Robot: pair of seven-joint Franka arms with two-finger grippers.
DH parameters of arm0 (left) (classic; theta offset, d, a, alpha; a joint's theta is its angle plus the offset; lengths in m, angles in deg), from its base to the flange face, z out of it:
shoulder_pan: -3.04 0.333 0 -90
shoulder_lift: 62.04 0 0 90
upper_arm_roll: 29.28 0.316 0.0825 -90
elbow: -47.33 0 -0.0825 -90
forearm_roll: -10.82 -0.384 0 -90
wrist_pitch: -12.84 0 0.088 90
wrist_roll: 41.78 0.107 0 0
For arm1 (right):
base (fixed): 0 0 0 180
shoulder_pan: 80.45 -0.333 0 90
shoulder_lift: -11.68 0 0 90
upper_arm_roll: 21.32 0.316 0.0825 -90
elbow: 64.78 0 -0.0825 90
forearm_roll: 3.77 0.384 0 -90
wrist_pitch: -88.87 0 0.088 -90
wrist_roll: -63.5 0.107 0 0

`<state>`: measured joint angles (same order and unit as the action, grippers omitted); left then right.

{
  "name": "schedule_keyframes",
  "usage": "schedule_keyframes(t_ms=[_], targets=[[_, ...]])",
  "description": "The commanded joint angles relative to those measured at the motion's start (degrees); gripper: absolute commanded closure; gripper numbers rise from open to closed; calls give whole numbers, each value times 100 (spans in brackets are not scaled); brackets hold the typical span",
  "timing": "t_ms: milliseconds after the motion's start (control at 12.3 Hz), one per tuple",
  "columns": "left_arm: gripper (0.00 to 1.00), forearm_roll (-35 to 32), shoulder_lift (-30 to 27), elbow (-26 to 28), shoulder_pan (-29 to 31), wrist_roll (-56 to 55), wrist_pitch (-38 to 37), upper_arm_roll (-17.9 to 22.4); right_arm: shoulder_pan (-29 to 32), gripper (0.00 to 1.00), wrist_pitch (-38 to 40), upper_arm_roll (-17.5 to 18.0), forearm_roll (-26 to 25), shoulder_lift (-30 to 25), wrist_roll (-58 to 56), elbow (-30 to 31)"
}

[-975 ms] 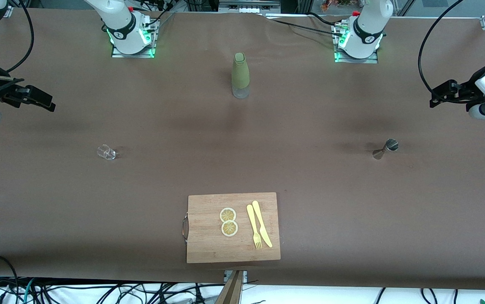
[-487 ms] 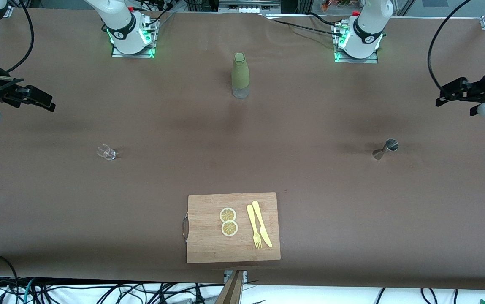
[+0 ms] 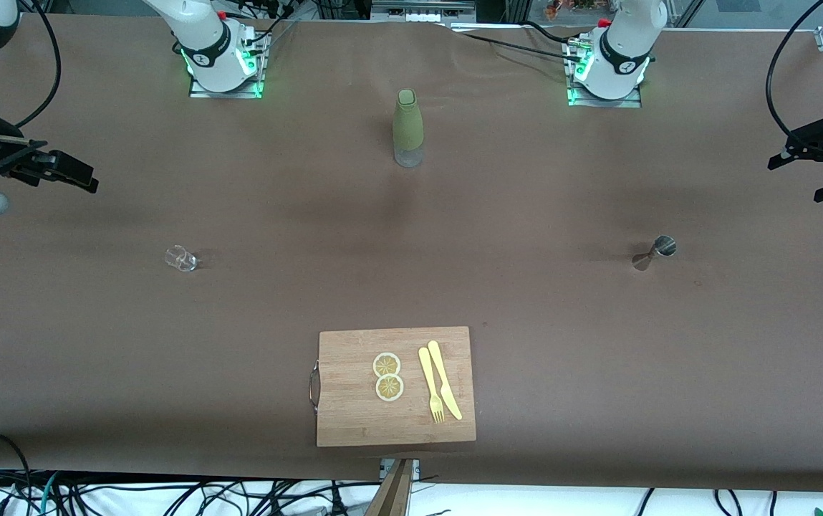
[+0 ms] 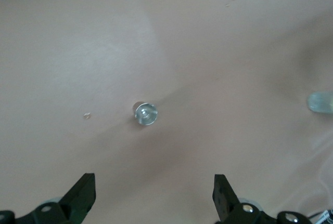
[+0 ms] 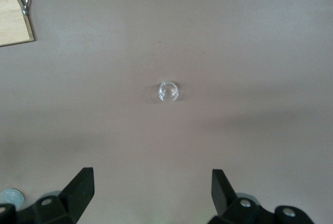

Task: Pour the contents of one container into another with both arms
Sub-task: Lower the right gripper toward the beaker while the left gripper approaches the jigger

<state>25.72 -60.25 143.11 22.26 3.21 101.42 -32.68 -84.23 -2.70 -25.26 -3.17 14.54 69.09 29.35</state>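
Hovering over the table (image 3: pixel 526 215) ends, both claws empty, fingers spread apart. Left claw (image 3: pixel 809 161) up over the left arm's end; right claw (image 3: pixel 74 172) over the right arm's end. Metal measuring cup (image 3: pixel 655 252) stands toward the left arm's end, small clear glass (image 3: pixel 180 259) toward the right arm's. Green bottle (image 3: pixel 408 129) upright between the bases. Cutting board (image 3: pixel 354 401) nearest the front camera, carrying two lemon slices (image 3: pixel 387 376), fork (image 3: pixel 430 385), knife (image 3: pixel 445 378).

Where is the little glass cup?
In the front view the glass cup stands alone on the table toward the right arm's end, farther from the camera than the cutting board.
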Motion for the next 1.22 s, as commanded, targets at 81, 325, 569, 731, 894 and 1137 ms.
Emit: schedule_keyframes(t_ms=[81,325,569,731,894,1137], targets=[[0,522,330,-174,397,1141,-200,-38,-18,0,69,34,-7,258,-960,-70],[0,1285,821,-147,845,2160,-226,-38,8,0,69,34,-16,285,-1611,-61],[0,1656,1497,-165,1214,3153,-226,-38,61,0,69,16,2,434,-2857,-70],[0,2041,1868,-173,1373,3786,-200,-38,140,0,60,8,37,504,-3500,-70],[0,2314,2175,-182,1461,4559,-191,-38,219,0,51,8,89,680,-4080,-70],[0,2500,2500,-182,1637,5299,-191,-38,394,0,7,-10,264,899,-4915,-70]])
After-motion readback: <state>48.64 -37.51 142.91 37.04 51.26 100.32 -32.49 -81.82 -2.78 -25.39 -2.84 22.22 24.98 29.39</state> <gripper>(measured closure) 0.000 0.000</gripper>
